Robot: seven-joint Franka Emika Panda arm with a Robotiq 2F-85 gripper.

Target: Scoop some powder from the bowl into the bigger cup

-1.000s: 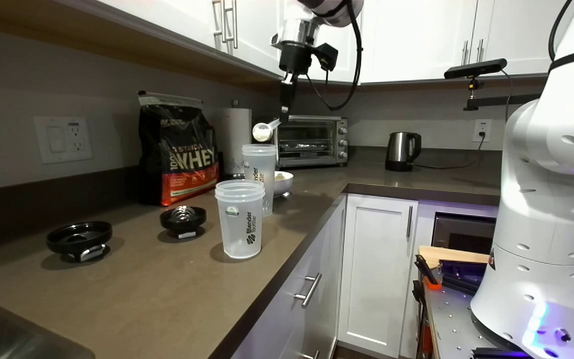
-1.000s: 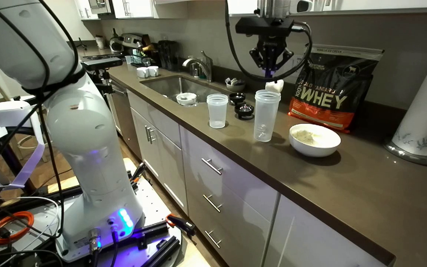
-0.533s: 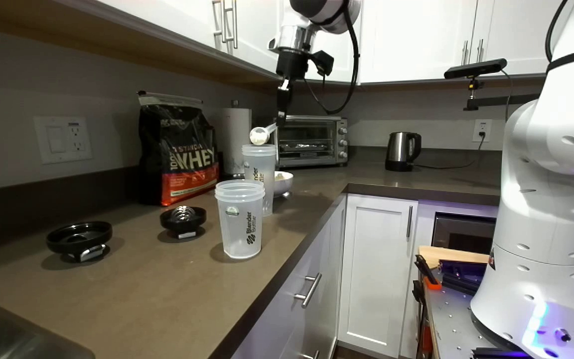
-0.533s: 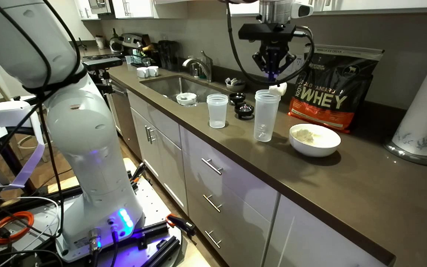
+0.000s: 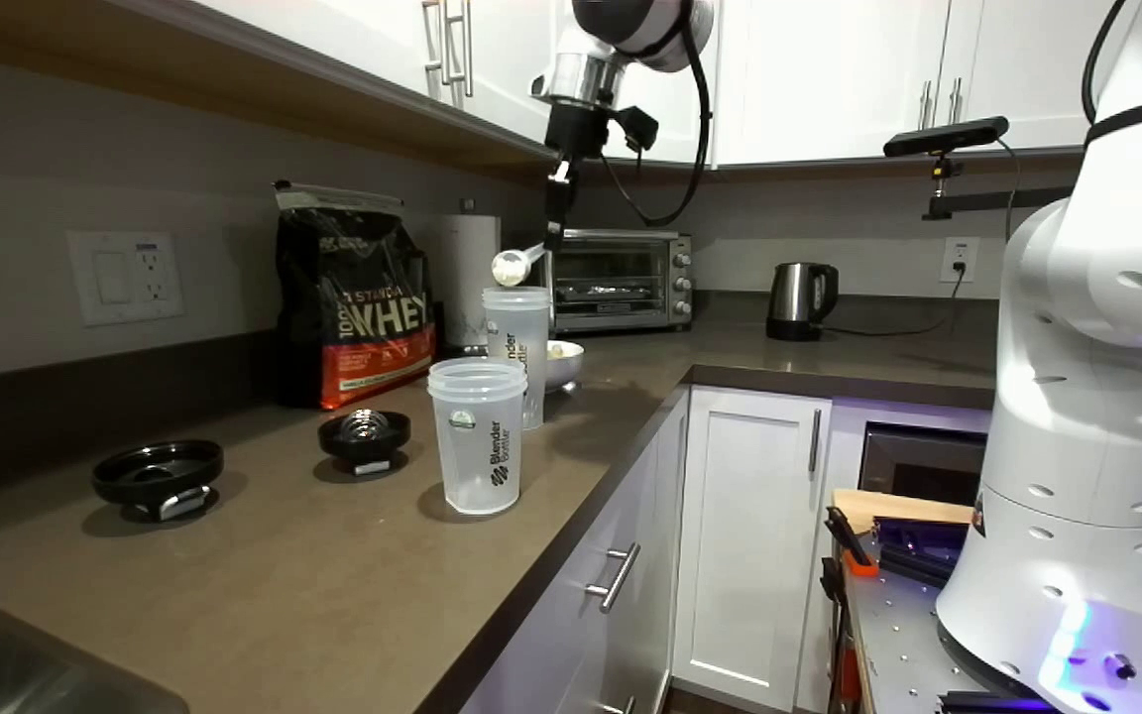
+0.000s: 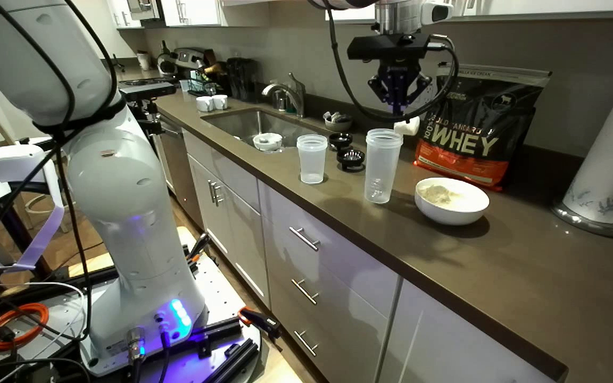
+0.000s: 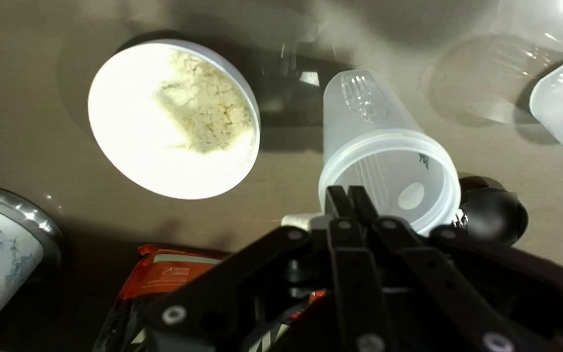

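Observation:
My gripper is shut on the handle of a white scoop. The scoop is tilted, its opening facing that exterior camera, with pale powder in it. The bigger cup, tall and frosted, stands upright on the counter. The scoop is slightly above the cup's rim and off to the side by the bag. In the wrist view the fingertips overlap the near rim of the bigger cup, and the scoop shows left of it, partly hidden. The white bowl holds powder.
A shorter frosted cup stands beside the bigger cup. Two black lids lie on the counter. A black whey bag stands by the wall. A paper towel roll is past the bowl. The sink lies beyond the cups.
My gripper with the scoop has moved slightly down and sideways toward the whey bag, leaning a little more. The scoop sits closer to the cup's rim height. Cups and bowl have not moved.

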